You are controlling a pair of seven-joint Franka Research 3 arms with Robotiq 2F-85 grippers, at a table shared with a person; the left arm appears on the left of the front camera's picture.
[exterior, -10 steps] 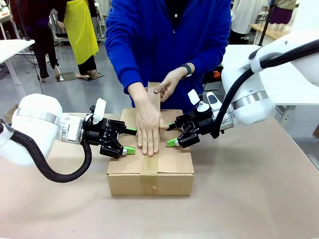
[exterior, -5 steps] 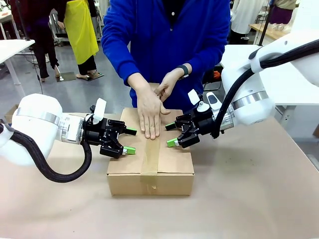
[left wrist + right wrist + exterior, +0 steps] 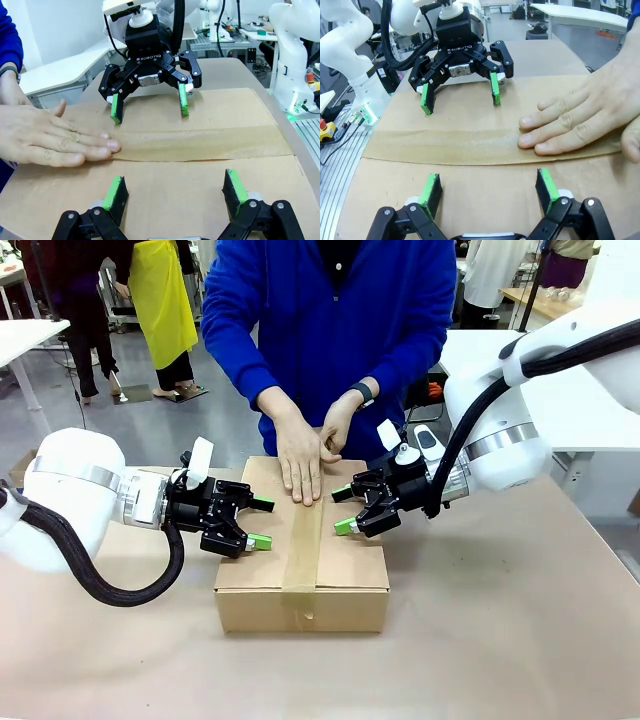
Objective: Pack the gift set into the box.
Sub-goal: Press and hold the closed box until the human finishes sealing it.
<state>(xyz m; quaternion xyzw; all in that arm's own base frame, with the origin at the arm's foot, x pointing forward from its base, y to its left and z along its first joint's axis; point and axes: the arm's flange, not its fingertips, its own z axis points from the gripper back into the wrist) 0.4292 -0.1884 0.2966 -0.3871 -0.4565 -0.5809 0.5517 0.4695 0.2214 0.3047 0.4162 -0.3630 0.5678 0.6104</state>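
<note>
The box (image 3: pixel 340 575) stands shut on the table, with a strip of brown tape (image 3: pixel 301 540) along its middle seam. The gift set is hidden. A person in a blue top presses both hands (image 3: pixel 303 462) on the far end of the tape. My left gripper (image 3: pixel 260 523) is open over the left flap, its green pads (image 3: pixel 116 192) at the cardboard. My right gripper (image 3: pixel 343 510) is open over the right flap, and its pads (image 3: pixel 547 184) are also at the cardboard. Each wrist view shows the other gripper across the seam: the right gripper (image 3: pixel 148 102) and the left gripper (image 3: pixel 460 97).
The box sits mid-table on a brown tabletop (image 3: pixel 500 650) with free room in front and on both sides. White tables stand behind at the right (image 3: pixel 590 410) and at the left (image 3: pixel 25 335). Other people stand far off at the back left.
The person's flat hand slid along the tape from the middle of the lid to its far edge, and the raised tape end went down. Both arms stayed still.
</note>
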